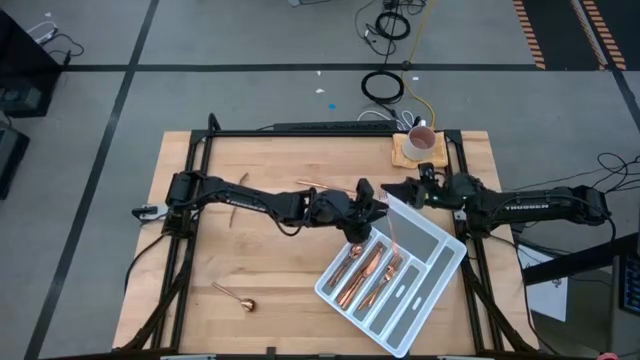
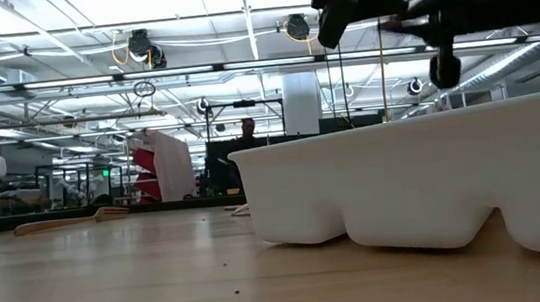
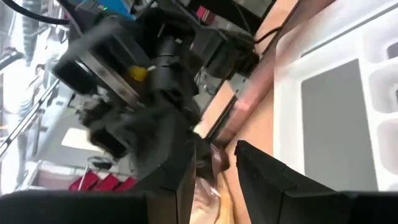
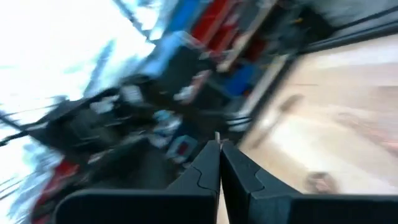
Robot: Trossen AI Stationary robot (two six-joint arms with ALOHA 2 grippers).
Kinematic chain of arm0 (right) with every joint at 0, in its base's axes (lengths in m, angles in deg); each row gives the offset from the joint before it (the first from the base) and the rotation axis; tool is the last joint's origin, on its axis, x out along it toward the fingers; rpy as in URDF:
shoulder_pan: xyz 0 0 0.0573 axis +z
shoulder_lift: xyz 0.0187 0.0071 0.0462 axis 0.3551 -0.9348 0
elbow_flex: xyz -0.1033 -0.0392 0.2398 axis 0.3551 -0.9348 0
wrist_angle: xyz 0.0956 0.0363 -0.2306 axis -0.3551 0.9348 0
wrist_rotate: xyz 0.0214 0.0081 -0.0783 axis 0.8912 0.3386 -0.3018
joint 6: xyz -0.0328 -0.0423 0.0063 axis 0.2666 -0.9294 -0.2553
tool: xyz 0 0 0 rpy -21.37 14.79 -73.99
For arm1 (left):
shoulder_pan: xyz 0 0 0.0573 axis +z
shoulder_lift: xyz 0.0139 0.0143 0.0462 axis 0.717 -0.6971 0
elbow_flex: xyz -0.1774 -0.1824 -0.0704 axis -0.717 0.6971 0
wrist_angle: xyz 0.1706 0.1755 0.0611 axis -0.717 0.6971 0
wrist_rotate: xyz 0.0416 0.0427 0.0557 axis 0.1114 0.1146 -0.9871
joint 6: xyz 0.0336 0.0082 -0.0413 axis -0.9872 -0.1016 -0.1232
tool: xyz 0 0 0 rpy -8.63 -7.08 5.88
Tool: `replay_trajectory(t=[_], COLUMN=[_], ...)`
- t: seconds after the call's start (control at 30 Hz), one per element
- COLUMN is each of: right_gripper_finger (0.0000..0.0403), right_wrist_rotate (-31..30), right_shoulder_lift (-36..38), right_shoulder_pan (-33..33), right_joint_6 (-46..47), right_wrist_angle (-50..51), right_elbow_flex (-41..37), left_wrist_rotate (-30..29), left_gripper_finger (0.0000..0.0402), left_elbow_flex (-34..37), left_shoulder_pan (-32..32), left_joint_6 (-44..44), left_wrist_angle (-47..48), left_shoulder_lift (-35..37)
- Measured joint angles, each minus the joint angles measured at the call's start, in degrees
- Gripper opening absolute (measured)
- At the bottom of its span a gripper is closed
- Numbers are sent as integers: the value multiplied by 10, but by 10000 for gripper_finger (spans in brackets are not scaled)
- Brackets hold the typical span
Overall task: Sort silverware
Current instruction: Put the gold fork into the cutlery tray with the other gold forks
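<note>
Going left to right in the overhead picture, a lone copper spoon (image 1: 234,297) is seen lying flat on the worktop (image 1: 250,255) at the lower left, well apart from everything else. Near the centre, the left tool (image 1: 377,212) is held over the upper-left corner of the grey-white tray (image 1: 447,262), its fingers (image 3: 258,174) parted, with a thin rose-gold piece (image 3: 247,104) running between them. A bundle of silverware (image 1: 366,271) is laid lengthwise in the tray's left-hand compartments, at lower centre. Further right, the right tool (image 1: 392,190) is seen just beside the left one, its fingers (image 4: 211,163) pressed together and the thin rose-gold piece caught between them. A wooden coaster with a cup (image 1: 420,143) is placed at the upper right. The pieces are judged to be light, rigid and slick, so they are likely to slide or pivot in a pinch. A hold across the handle near its middle is judged steadiest, the bowl or tines being left free. From the flat worktop a thin handle is expected to be awkward to get under.
</note>
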Motion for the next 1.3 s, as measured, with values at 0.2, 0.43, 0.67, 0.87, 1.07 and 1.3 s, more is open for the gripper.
replay_trajectory(t=[0.2,0.43,0.67,0.87,1.07,1.3], right_gripper_finger=[1,0,0,0,0,0], right_wrist_rotate=[-87,-119,-256,-489,-727,-819], right_shoulder_lift=[-1,6,23,26,-17,-189], right_shoulder_pan=[0,24,170,360,538,612], right_joint_6=[20,22,74,149,258,328], right_wrist_angle=[140,162,221,265,303,190], right_elbow_flex=[-1,-1,-1,-1,-1,-1], left_wrist_rotate=[-38,-141,-273,-289,-289,-290], left_gripper_finger=[121,121,121,121,121,121], left_elbow_flex=[0,0,0,0,0,0], left_shoulder_pan=[-3,-3,15,29,32,33], left_joint_6=[0,0,62,138,150,150], left_wrist_angle=[10,40,104,98,72,18], left_shoulder_lift=[0,0,1,2,2,2])
